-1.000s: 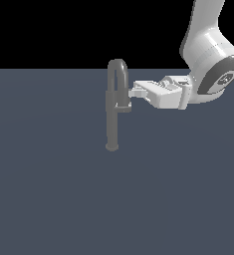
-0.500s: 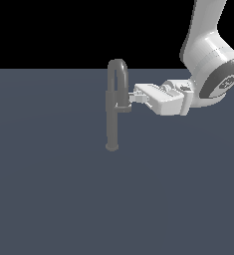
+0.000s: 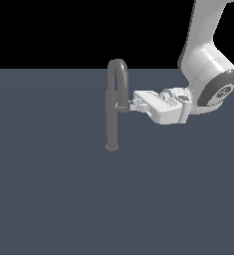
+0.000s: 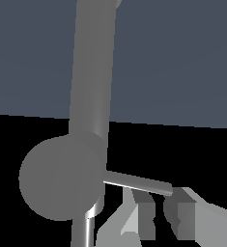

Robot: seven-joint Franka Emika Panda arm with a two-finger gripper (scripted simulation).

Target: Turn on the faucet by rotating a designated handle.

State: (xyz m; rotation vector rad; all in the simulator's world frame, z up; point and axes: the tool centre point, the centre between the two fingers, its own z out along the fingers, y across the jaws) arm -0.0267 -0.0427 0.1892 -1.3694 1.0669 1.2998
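Exterior view: handle [image 3: 122,106] lies level toward hand [image 3: 133,105].

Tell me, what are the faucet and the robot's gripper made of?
The faucet looks like dull grey metal: smooth, with a thin bright streak down its column in the wrist view. The gripper looks like glossy white plastic or painted metal. It is a simulator render, so neither is certain.
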